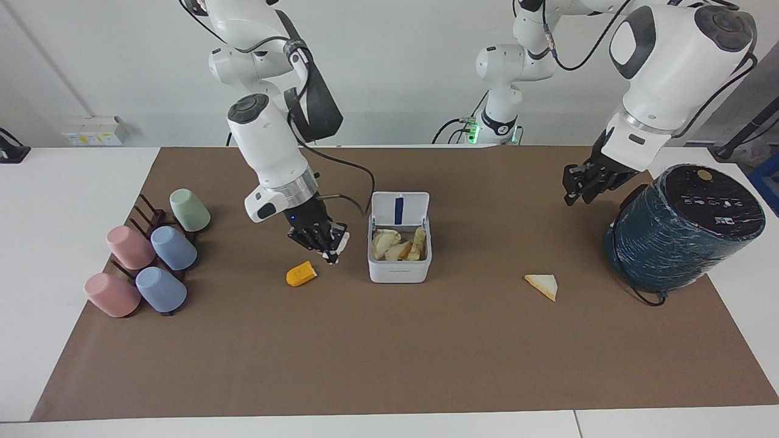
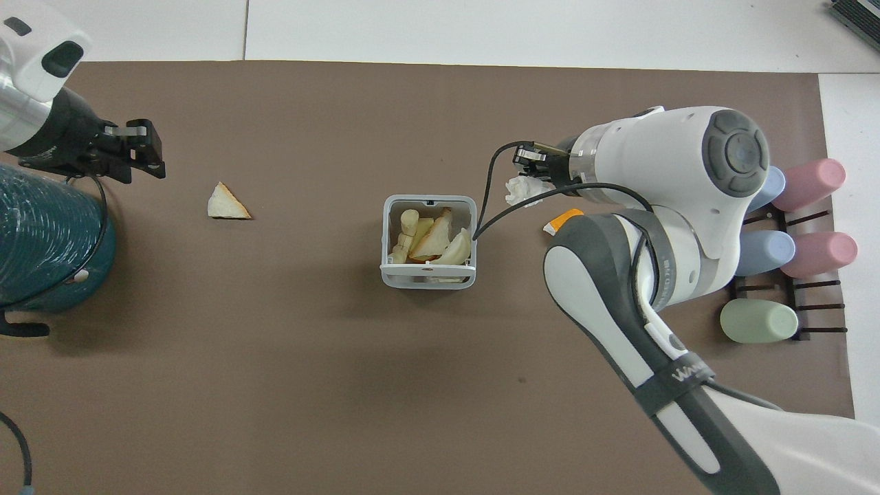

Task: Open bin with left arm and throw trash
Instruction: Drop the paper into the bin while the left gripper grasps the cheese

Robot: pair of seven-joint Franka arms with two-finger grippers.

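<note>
The white bin (image 1: 398,272) stands mid-mat with its lid (image 1: 400,208) raised upright, blue strip showing, and pale food scraps inside; it also shows in the overhead view (image 2: 427,280). My right gripper (image 1: 330,244) is shut on the crumpled white tissue wad (image 1: 341,242) and holds it up just beside the bin, toward the right arm's end; the overhead view shows this gripper (image 2: 528,175) and the wad (image 2: 520,192) too. The orange chunk (image 1: 301,274) lies on the mat under that arm. The bread slice (image 1: 541,285) lies toward the left arm's end. My left gripper (image 1: 581,185) hangs raised beside the teal cylinder.
The big dark-teal wrapped cylinder (image 1: 681,228) lies at the left arm's end of the brown mat (image 1: 389,365). A dark rack with several pastel cups (image 1: 152,261) stands at the right arm's end. A black cable trails from the right wrist above the bin.
</note>
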